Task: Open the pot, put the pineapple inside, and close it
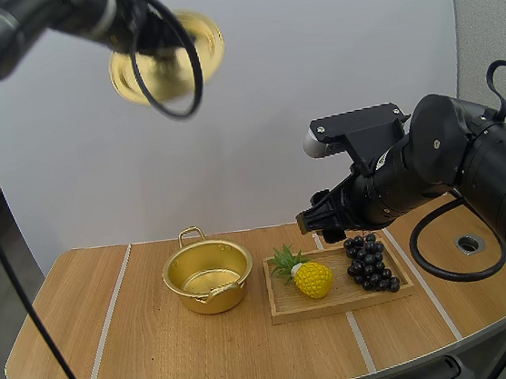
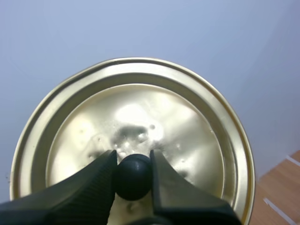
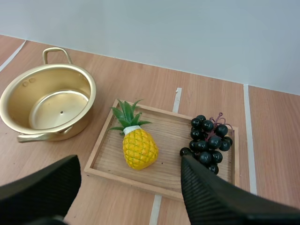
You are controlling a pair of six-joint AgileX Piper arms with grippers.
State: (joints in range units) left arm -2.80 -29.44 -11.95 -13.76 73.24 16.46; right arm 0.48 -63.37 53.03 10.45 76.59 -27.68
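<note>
Pineapple (image 3: 139, 147) on tray (image 3: 168, 136) beside open pot (image 3: 75, 82). Left claw (image 2: 133, 159) pinches knob (image 2: 133, 180) of lid (image 2: 140, 117), lid high, out of way; right claw (image 3: 127, 163) spread over pineapple for pickup.

In the middle of the high view we see the pot (image 1: 207, 276) on the table (image 1: 87, 336). Just right of it lies the tray (image 1: 339, 299), with the pineapple (image 1: 311, 279) on its left half and the grapes (image 1: 369, 263) on its right. The lid (image 1: 207, 41) hangs at upper left.
</note>
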